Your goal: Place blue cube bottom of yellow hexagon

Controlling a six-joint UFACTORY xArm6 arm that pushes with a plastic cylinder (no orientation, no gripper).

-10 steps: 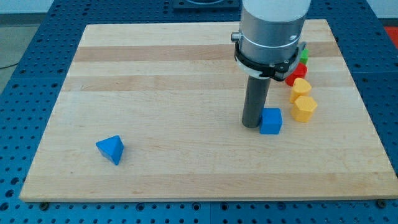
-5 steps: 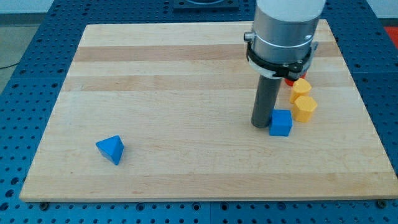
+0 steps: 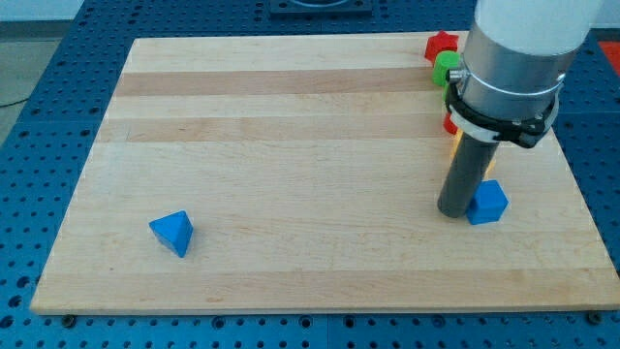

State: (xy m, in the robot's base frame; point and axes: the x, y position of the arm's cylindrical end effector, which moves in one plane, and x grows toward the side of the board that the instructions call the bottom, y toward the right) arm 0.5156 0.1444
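- Table (image 3: 291,145): pale wooden board of glued strips, grain running across the view; it lies on a blue perforated surface (image 3: 39,116).
- Arm: broad grey-and-white cylinder with a black ring clamp; from it a straight dark rod drops to the wood. No gripper on this rig, so nothing opens, closes or grips.
- My tip (image 3: 453,213): resting on the board at the view's right, touching the left face of the blue cube (image 3: 487,203).
- Blue cube: smooth, matte, sharp-edged; sits flat near the board's right edge, toward the view's bottom of the cluster of blocks.
- Yellow hexagon (image 3: 490,167): almost wholly hidden behind the rod and arm; only thin slivers of yellow show just above the blue cube. Shape cannot be made out here.
- Red star-like block (image 3: 439,44) at the board's top right corner; green block (image 3: 446,69) just below it, partly hidden by the arm; a further sliver of red (image 3: 449,123) shows lower down at the arm's edge.
- Blue triangular block (image 3: 173,233): faceted, pointed, alone at the view's lower left, well apart from the rest.
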